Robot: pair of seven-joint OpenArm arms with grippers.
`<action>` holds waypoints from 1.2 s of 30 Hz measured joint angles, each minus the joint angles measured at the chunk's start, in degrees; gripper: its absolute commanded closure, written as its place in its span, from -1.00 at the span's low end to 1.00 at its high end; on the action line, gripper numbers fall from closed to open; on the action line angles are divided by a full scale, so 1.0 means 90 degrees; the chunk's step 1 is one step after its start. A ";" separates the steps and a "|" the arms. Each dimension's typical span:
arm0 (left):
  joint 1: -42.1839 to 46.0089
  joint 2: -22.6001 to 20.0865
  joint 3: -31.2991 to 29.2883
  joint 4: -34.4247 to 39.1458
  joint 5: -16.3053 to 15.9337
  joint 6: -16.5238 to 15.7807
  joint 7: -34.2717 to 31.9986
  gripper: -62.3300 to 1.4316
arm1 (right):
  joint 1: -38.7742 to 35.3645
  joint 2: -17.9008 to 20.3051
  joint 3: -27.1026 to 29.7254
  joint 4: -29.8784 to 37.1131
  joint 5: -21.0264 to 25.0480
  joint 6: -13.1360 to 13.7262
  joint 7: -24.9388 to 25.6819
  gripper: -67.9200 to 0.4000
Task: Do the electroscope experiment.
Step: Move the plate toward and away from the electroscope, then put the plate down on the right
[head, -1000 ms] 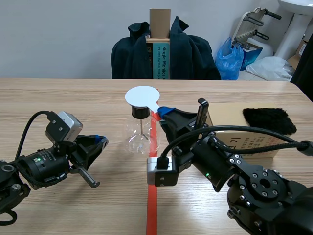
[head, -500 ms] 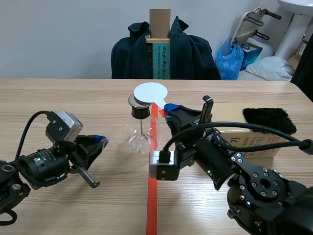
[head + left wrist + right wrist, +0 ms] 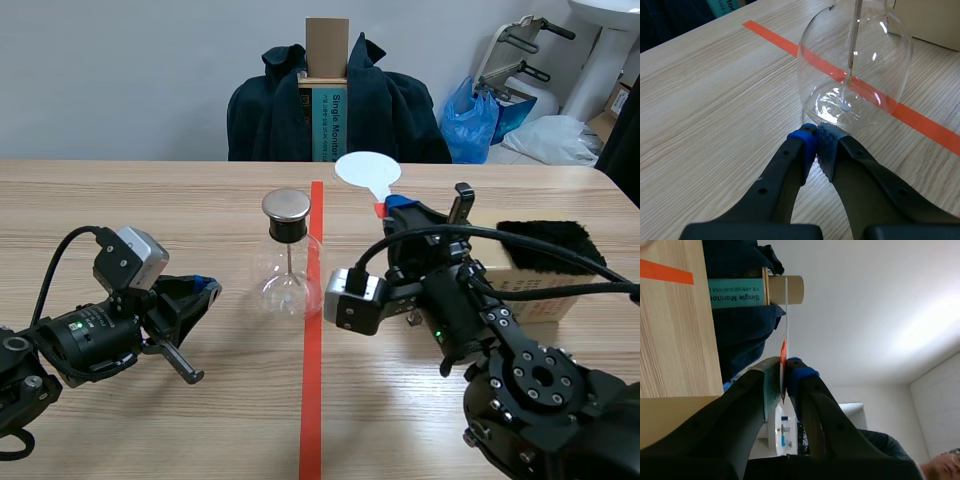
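A clear glass flask electroscope [image 3: 287,262] with a round metal cap [image 3: 286,205] stands just left of the red tape line. In the left wrist view its glass bulb [image 3: 855,65] and inner rod sit right ahead of my left gripper [image 3: 816,145], which is shut on nothing, tips close to the bulb's base. My left gripper [image 3: 203,290] hovers low over the table, left of the flask. My right gripper [image 3: 397,210] is shut on the orange handle of a white round paddle [image 3: 367,170], held up to the right of the flask. The paddle [image 3: 786,305] shows edge-on between the fingers.
A black fur cloth [image 3: 550,245] lies on a cardboard box [image 3: 520,295] at the right. Across the table stands a chair draped with a dark jacket [image 3: 400,110], holding a teal box [image 3: 327,125]. A red tape line [image 3: 312,380] runs down the table's middle.
My right gripper has carried the white paddle from above the flask's cap to the right and farther back, uncovering the cap. The left arm has kept still.
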 measured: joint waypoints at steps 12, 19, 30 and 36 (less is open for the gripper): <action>0.0000 0.0000 0.0000 0.0000 0.0002 0.0000 0.0000 0.86 | -0.0175 0.0214 0.0318 0.0406 0.0092 -0.0022 -0.0080 0.97; -0.0002 0.0000 0.0000 0.0000 0.0002 0.0000 0.0000 0.86 | -0.0510 0.0391 0.0991 0.1486 0.0090 -0.0024 -0.0078 0.97; 0.0000 0.0000 0.0000 0.0000 0.0002 0.0000 0.0000 0.86 | -0.1501 0.0828 0.1836 0.2487 -0.0075 -0.0041 -0.0024 0.97; 0.0027 -0.0019 0.0000 0.0007 0.0002 0.0000 -0.0002 0.86 | -0.2373 0.0918 0.2178 0.2390 -0.0041 -0.0024 -0.0024 0.97</action>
